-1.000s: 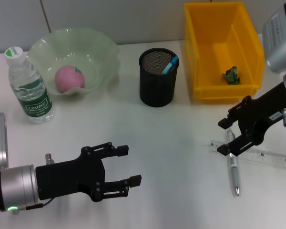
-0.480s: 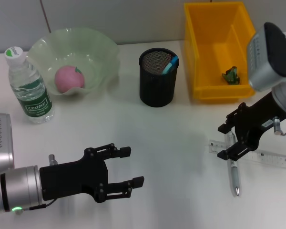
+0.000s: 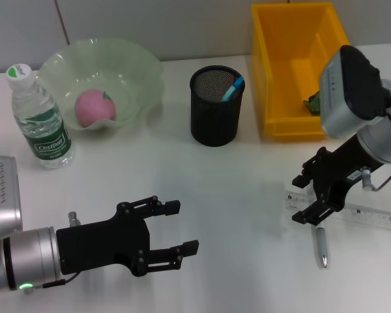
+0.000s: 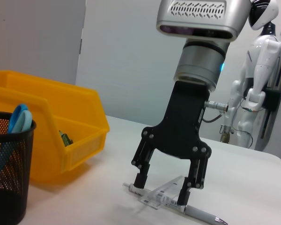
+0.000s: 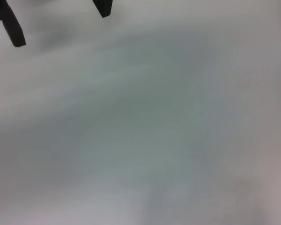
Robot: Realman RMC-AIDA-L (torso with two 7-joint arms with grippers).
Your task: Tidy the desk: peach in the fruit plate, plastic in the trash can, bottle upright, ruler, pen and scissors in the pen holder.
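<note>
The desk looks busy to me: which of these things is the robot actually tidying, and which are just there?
Part of the job:
peach in the fruit plate
bottle, upright
pen holder
trash can with plastic inside
pen and ruler under the open right gripper

Just there:
white humanoid figure
left gripper, open, idle

Blurred pale worktop (image 5: 145,122) fills frame; two dark tool fingertips (image 5: 13,29) at upper left, spread apart.
</note>
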